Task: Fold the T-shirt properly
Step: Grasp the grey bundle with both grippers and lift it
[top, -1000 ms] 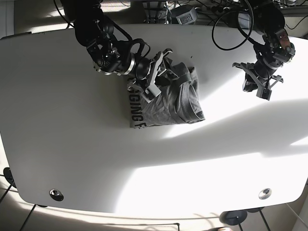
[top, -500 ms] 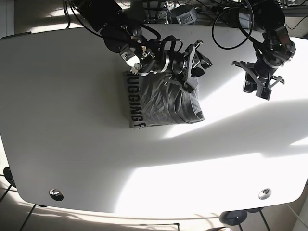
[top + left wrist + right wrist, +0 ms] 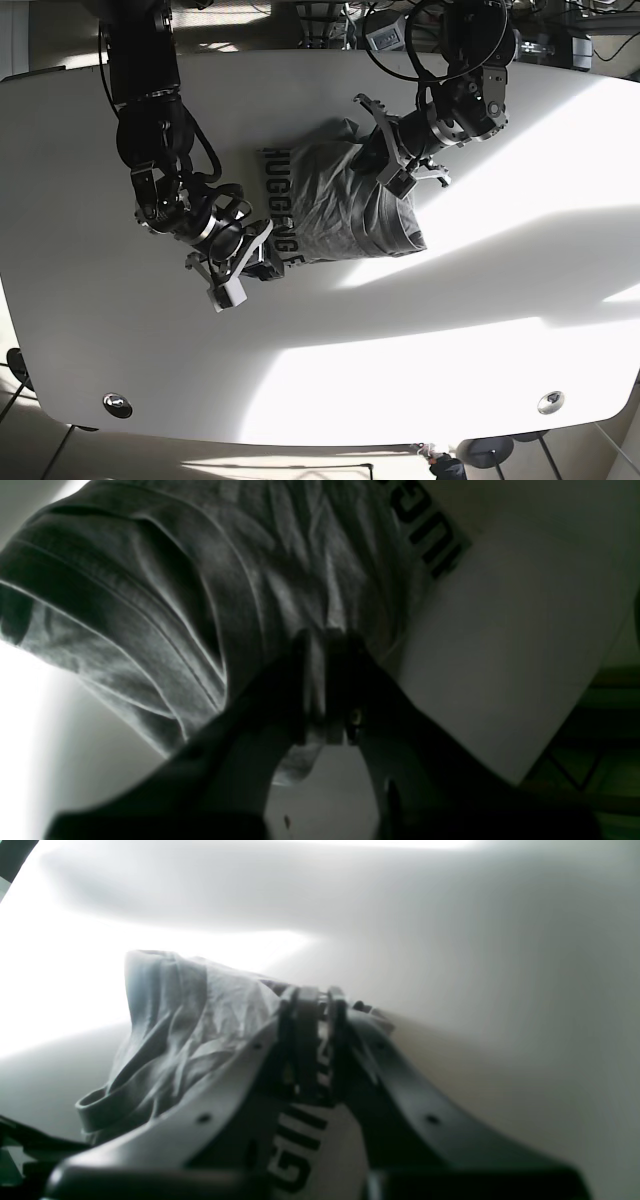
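Currently, notes by item:

Garment: grey T-shirt [image 3: 340,205], bunched into a rough rectangular bundle at the table's middle, nearer the far edge; black lettering runs along its left border in the base view.

Surface: white table [image 3: 450,330], smooth, hard sunlight and shadow bands across it.

Left gripper [image 3: 325,685]: at the bundle's upper right corner in the base view; the wrist view shows the fingers drawn close together with a thin pale strip of cloth between them. Judged shut but empty, over the shirt.

Right gripper [image 3: 315,1045]: at the bundle's lower left corner, by the lettering; jaws narrow, printed hem lying between and under them. Judged closing without holding that edge, though the contact itself is shadowed.

Handling: light, limp, no stiffness; several layers stacked, ribbed hems showing at the right side. Cloth will sag and drag wherever unsupported, and layers may slide over one another on the smooth top.

Where to hold: at hems or corners, taking all layers of an edge together; two well-apart corners keep the edge taut.

Risk: pinching only the top layer would peel the bundle open instead of carrying it.
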`<act>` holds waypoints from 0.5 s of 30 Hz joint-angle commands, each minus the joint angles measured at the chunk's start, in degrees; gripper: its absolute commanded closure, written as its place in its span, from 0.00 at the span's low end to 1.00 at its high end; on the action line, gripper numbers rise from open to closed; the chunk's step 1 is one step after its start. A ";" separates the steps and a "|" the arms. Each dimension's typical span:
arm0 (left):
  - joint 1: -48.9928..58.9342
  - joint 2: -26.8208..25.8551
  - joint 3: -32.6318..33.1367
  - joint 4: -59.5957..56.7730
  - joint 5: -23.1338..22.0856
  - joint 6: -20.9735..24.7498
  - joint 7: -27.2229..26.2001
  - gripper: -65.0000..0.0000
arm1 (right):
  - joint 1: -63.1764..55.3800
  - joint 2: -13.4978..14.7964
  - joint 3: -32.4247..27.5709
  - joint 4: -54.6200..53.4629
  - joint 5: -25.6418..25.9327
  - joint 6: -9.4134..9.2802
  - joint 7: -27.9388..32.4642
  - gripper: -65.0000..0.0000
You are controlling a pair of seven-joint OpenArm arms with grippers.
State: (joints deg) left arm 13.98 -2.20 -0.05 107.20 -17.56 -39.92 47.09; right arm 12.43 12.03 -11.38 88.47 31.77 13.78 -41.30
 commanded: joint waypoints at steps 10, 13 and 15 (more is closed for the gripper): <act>3.30 -0.66 -8.69 -10.01 -1.30 1.72 -1.68 0.95 | 7.84 -2.23 -3.79 -27.85 -14.41 7.54 22.97 0.96; 0.84 -0.84 -9.40 -14.67 -1.12 1.72 -1.77 0.95 | 5.99 -1.79 -3.52 -28.99 -14.41 7.63 24.11 0.96; -1.98 -0.84 -10.19 -18.10 -1.03 1.72 -1.77 0.95 | 4.59 -0.38 -3.70 -28.64 -14.14 7.63 24.38 0.96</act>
State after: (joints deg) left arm 11.64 -2.42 -10.07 88.86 -21.39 -39.42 43.38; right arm 16.12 10.98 -15.11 59.29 18.28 21.10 -16.19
